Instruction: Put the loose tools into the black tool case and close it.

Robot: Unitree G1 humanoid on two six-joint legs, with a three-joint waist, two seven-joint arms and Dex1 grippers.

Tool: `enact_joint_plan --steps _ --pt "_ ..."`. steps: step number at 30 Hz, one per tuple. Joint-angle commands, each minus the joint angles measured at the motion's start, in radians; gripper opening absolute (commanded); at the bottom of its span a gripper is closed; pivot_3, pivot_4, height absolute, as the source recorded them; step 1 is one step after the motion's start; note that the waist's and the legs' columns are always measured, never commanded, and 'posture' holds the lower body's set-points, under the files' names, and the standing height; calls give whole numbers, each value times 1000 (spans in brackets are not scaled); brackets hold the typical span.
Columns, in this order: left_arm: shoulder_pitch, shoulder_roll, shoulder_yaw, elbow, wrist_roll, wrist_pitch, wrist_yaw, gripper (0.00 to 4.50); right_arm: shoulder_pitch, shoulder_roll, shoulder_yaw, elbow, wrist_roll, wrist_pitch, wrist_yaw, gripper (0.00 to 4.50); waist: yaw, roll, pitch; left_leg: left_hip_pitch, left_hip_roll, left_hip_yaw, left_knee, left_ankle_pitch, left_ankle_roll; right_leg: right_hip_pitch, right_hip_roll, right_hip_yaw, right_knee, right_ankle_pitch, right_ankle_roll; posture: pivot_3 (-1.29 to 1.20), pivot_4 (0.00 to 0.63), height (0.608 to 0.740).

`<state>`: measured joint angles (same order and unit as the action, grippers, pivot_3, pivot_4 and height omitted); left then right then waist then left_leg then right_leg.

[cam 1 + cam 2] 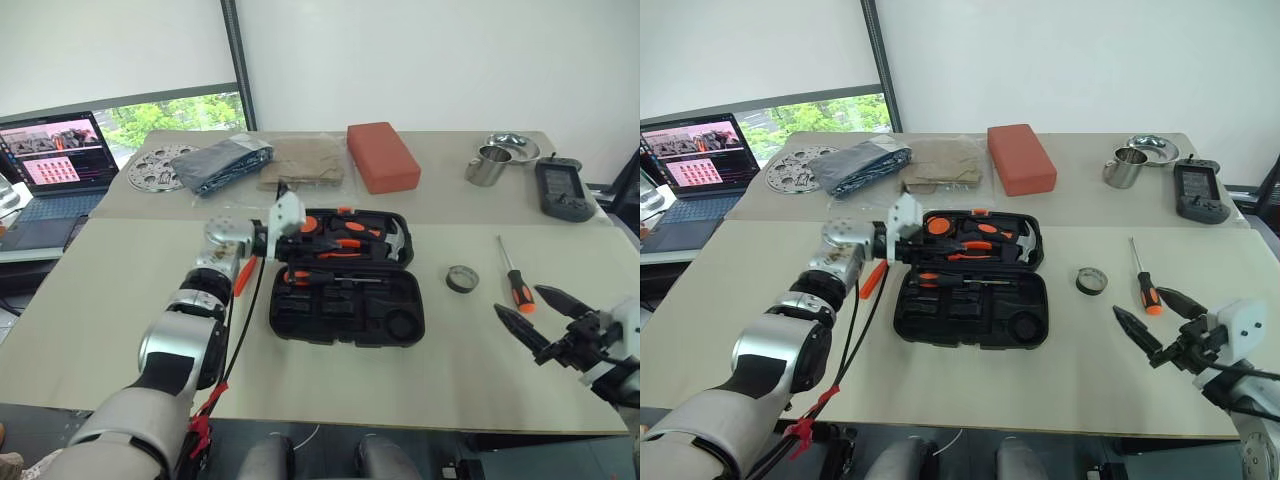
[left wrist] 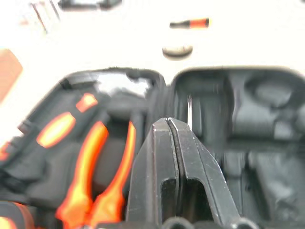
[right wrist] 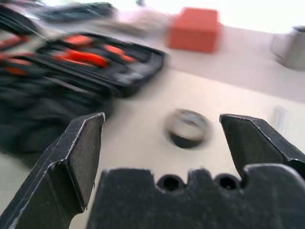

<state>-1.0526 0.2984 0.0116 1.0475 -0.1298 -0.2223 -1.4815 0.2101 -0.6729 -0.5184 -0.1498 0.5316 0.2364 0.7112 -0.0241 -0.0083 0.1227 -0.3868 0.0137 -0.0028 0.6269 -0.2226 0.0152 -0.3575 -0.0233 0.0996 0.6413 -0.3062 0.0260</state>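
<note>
The case (image 1: 346, 290) lies open mid-surface, ready for loading; a screwdriver (image 1: 516, 279) and tape roll (image 1: 462, 278) lie loose to its right; the right gripper (image 1: 540, 315), fingers apart, hovers near them, seemingly lining up a pick; the left gripper (image 2: 177, 157), fingers together, hangs empty over the case.

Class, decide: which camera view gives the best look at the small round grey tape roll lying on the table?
The right eye view: the small round grey tape roll shows sharp, whole, beside the open black tool case. The left eye view matches it; both wrist views show it blurred.
</note>
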Motion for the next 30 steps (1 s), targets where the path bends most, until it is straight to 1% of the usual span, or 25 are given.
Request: enact_joint_plan --steps 1,3,4,7,8,9,11,12,13,14,19,22,29,30 --pt "58 71 7 -237 -94 180 -111 53 -79 -58 12 91 -59 76 -64 4500 -3 1 0 0 0 0 0 0 0 0 0 0 0 0 0 0 150 740" --pt "126 129 -12 -417 -140 307 -128 570 -161 -102 52 209 -124 99 -88 4500 -8 2 0 1 0 0 0 0 0 1 0 0 0 0 -1 0 150 740" --pt "160 160 -26 -504 -164 369 -131 772 -199 -116 65 257 -124 119 -74 4500 -11 3 0 1 1 0 0 0 0 1 0 0 0 0 -1 0 150 740" --pt "242 238 -41 -715 -218 505 -133 1898 -299 -151 109 378 -127 182 -28 4500 -20 5 1 1 1 -2 0 0 0 1 0 1 0 1 -1 0 150 740" --pt "265 259 -41 -776 -236 546 -133 2408 -325 -163 129 414 -139 188 -11 4500 -20 5 1 2 1 -2 0 0 0 1 0 1 0 1 -2 0 150 740" --pt "287 279 -35 -835 -258 582 -128 2716 -352 -174 152 455 -151 194 12 4500 -20 6 0 1 1 -2 1 0 0 2 0 1 0 1 -2 0 150 740" --pt "316 301 -14 -927 -302 635 -97 3519 -406 -189 191 535 -179 191 36 4500 -20 6 0 2 1 -2 0 0 1 2 0 1 0 1 -2 0 150 740" --pt "333 317 -8 -967 -312 651 -85 3765 -432 -192 204 569 -188 187 47 4500 -19 6 0 2 1 -2 1 0 1 3 -1 1 0 1 -2 0 150 740" --pt "357 341 -6 -1007 -312 662 -75 4236 -463 -193 218 603 -194 194 58 4500 -19 5 1 3 1 -2 1 0 1 3 -1 1 -1 1 -2 0 150 740" --pt "385 367 1 -1049 -318 678 -63 4441 -492 -193 235 636 -204 191 72 4500 -19 6 1 3 1 -2 0 0 1 4 -1 1 -1 1 -2 0 150 740" --pt "463 434 35 -1163 -360 726 2 4441 -573 -190 280 737 -250 166 92 4500 -23 5 1 4 2 -3 0 0 1 4 -2 1 -1 1 -2 0 150 740" --pt "496 459 64 -1209 -397 758 42 4500 -598 -186 288 769 -264 145 115 3751 -22 4 2 5 2 -3 1 0 1 4 -2 1 -1 1 -2 0 150 740" --pt "541 499 87 -1260 -450 784 89 4500 -605 -186 269 784 -277 106 118 1306 -22 4 2 5 2 -3 0 0 0 4 -2 1 -1 1 -2 0 150 740" --pt "542 502 85 -1261 -455 782 92 4500 -605 -185 261 778 -274 95 116 1034 -22 4 2 5 2 -3 0 0 0 4 -2 1 -1 1 -2 0 150 740"
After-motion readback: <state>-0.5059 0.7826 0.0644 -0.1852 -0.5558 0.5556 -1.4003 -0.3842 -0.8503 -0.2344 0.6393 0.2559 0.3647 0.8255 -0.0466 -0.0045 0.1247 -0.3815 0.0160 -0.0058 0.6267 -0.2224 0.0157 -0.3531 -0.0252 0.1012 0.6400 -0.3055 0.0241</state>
